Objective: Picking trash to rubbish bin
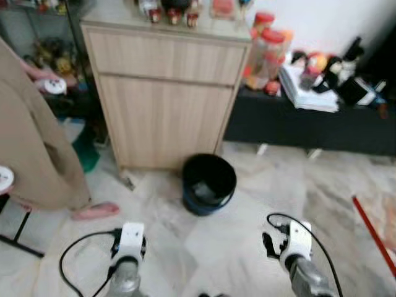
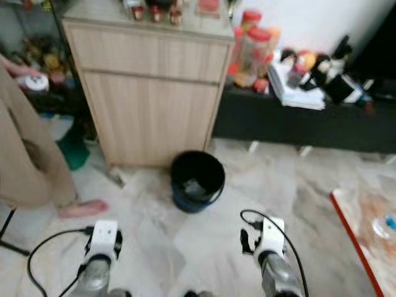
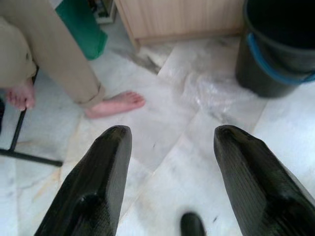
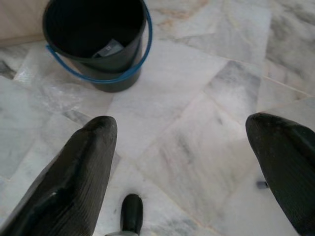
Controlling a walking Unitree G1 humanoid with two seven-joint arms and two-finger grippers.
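A person (image 1: 31, 136) stands at the left, bare foot (image 3: 115, 104) on the marble floor (image 1: 260, 185). The left claw (image 3: 170, 147) hovers open over the floor. The black bin (image 1: 209, 183) sits before the cabinet (image 1: 167, 93), a scrap of trash (image 4: 109, 47) inside. The right claw (image 4: 189, 142) hovers open nearby.

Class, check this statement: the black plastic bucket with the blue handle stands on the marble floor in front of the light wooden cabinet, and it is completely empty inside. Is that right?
Not quite. The black plastic bucket with the blue handle is not empty: the right wrist view shows a pale piece of trash lying at its bottom. The rest holds: it stands on the marble floor in front of the light wooden cabinet.
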